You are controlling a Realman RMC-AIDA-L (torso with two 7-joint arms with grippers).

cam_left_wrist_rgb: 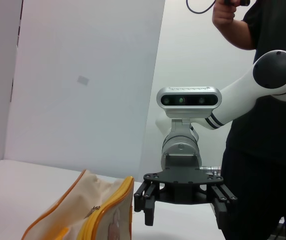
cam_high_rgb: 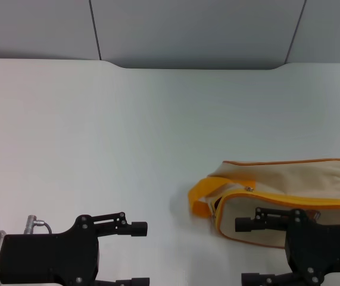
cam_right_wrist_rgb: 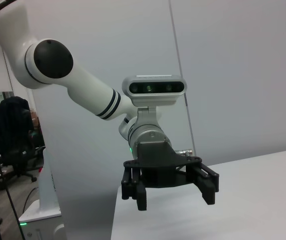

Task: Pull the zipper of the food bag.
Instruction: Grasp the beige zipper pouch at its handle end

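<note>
The food bag [cam_high_rgb: 289, 179] is a beige pouch with orange piping, lying on the white table [cam_high_rgb: 128, 131] at the near right. Its yellow strap handle [cam_high_rgb: 204, 192] loops out toward the middle. The zipper runs along the yellow-edged rim, with a small silver pull tab [cam_high_rgb: 249, 189] near the strap end. My right gripper [cam_high_rgb: 240, 251] is open, low at the near right, in front of the bag's near face. My left gripper [cam_high_rgb: 146, 254] is open at the near left, apart from the bag. The left wrist view shows the bag [cam_left_wrist_rgb: 67, 217] and the right gripper [cam_left_wrist_rgb: 184, 220]. The right wrist view shows the left gripper [cam_right_wrist_rgb: 175, 201].
Grey wall panels [cam_high_rgb: 193, 30] stand behind the table's far edge. A person in black [cam_left_wrist_rgb: 268, 150] stands behind my right arm. An office chair [cam_right_wrist_rgb: 17, 135] stands off the table on the left arm's side.
</note>
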